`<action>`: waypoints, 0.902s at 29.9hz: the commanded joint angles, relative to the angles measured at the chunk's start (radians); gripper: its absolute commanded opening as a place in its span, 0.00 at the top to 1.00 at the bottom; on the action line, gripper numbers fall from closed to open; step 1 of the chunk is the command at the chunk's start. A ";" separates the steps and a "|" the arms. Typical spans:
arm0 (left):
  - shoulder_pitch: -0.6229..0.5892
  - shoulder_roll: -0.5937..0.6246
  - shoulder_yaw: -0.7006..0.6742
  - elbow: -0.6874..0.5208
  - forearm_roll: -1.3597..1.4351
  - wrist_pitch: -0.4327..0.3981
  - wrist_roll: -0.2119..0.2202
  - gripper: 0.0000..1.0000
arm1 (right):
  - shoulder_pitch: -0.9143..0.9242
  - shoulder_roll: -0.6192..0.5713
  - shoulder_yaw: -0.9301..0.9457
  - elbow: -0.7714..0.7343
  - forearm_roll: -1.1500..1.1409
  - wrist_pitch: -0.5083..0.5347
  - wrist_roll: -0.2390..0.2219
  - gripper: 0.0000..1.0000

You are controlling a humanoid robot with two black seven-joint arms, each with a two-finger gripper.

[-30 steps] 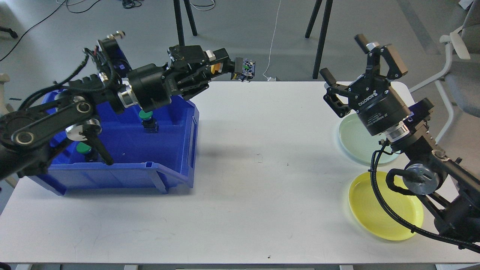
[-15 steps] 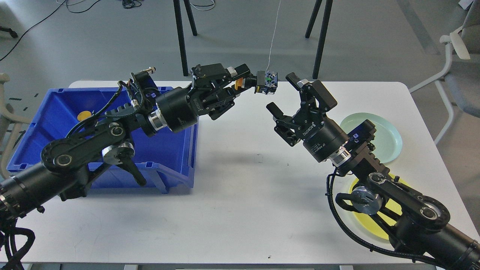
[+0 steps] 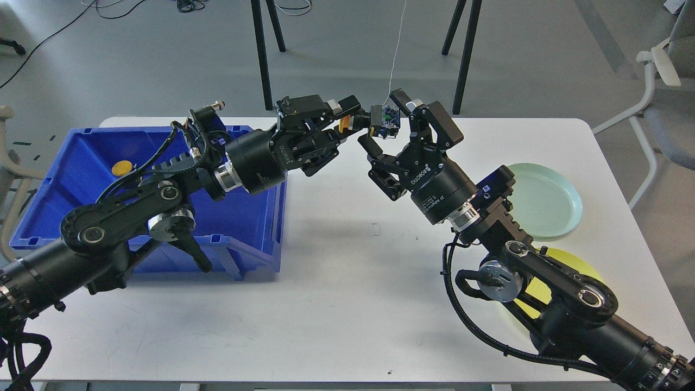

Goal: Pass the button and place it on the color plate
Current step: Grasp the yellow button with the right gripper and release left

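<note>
My left gripper [image 3: 366, 120] is shut on a small black button block [image 3: 386, 117] with a green and blue face. It holds the block in the air over the table's far middle. My right gripper [image 3: 386, 126] is open. Its upper finger [image 3: 421, 111] is right of the block and its lower finger [image 3: 370, 145] is below it, so the block sits between the jaws without being clamped. A pale green plate [image 3: 548, 202] lies at the right. A yellow plate [image 3: 543, 285] lies nearer, mostly hidden by my right arm.
A blue bin [image 3: 255, 217] stands on the left of the white table [image 3: 336, 304], with a yellow button [image 3: 121, 168] inside it. Stand legs [image 3: 263, 49] and a hanging white cord [image 3: 398, 49] are behind the table. A chair [image 3: 665, 103] is at the far right.
My left gripper carried the block slightly to the right. My right gripper swung left from above the plates, and its open fingers now straddle the block.
</note>
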 commanded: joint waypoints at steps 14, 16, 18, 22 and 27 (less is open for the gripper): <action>0.003 -0.002 0.000 0.006 0.000 0.000 0.000 0.92 | 0.017 0.000 -0.072 0.018 0.021 -0.087 0.000 1.00; 0.003 -0.002 0.000 0.006 0.000 0.000 0.000 0.92 | 0.016 0.000 -0.070 0.019 0.021 -0.089 0.000 1.00; 0.003 -0.002 0.000 0.006 0.000 0.000 0.000 0.83 | 0.013 -0.001 -0.067 0.019 0.021 -0.090 0.000 1.00; 0.003 -0.003 -0.006 0.008 -0.026 0.000 0.000 0.15 | 0.005 -0.004 -0.066 0.030 0.023 -0.103 0.000 1.00; 0.004 -0.006 -0.012 0.012 -0.066 0.000 0.000 0.02 | 0.001 -0.006 -0.064 0.033 0.023 -0.110 0.000 1.00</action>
